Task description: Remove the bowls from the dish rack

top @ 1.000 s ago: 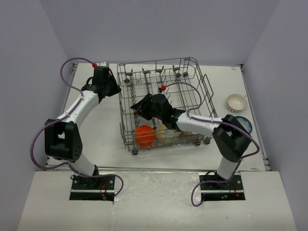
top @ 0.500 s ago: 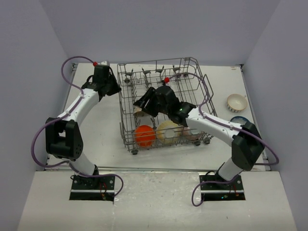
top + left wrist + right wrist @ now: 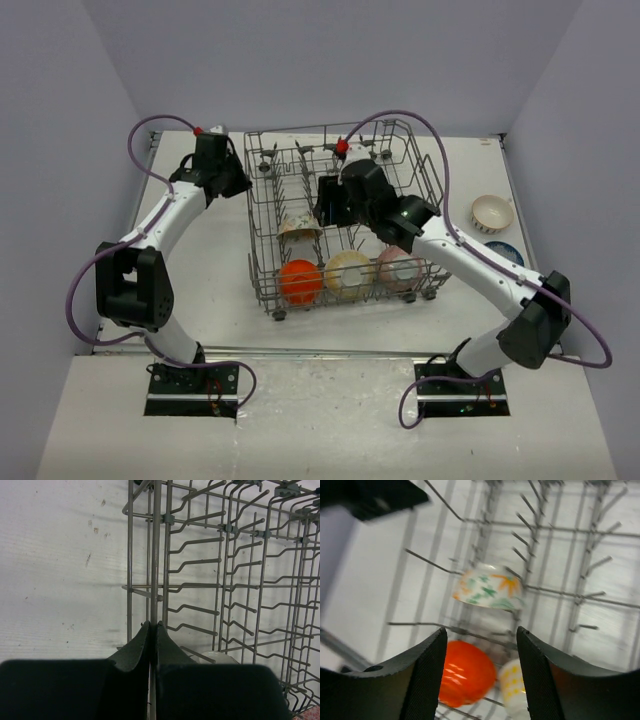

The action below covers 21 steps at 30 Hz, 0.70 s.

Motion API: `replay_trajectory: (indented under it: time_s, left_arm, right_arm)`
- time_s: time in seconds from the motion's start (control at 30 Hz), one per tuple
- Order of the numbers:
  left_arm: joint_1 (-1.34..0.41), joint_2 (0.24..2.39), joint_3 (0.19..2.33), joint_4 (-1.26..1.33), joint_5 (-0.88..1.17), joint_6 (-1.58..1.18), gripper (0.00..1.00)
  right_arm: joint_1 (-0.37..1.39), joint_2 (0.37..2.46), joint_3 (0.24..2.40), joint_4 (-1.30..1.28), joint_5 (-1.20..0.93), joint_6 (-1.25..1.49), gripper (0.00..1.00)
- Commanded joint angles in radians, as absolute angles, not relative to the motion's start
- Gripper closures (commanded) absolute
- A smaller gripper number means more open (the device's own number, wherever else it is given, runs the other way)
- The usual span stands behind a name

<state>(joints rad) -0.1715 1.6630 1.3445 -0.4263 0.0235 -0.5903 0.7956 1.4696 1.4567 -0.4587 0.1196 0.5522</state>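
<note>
Left jaws pinching rack rim, right jaws parted

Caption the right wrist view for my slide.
Right gripper, jaws open, facing a floral bowl and orange bowl in the dish rack.

I work on a flat white table boxed in on three sides by plain, pale lavender-grey panels: a back wall, a left wall and a right wall. Along the table's near edge runs a thin silvery metal strip, and in front of that lies a matte grey-white ledge. Seen close, the table carries a few small dark specks, and the light is soft and even, throwing only faint shadows.
</note>
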Motion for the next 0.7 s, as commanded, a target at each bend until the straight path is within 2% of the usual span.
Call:
replay_trajectory:
  time_s: [0.0,0.33,0.67]
  left_arm:
    - [-0.146,1.692,1.341,-0.482,-0.031,-0.563,1.00]
    - [-0.146,1.675,1.315,-0.479,-0.031,-0.564,1.00]
    - [-0.146,1.672,1.308,-0.472,-0.026,-0.577,1.00]
  right_arm:
    - [0.798,1.531,1.355,-0.516,0.297,0.251,0.43]
    - [0.798,1.580,1.224,-0.416,0.327,0.143,0.45]
    - [0.844,1.574,1.284,-0.434,0.255,0.144,0.45]
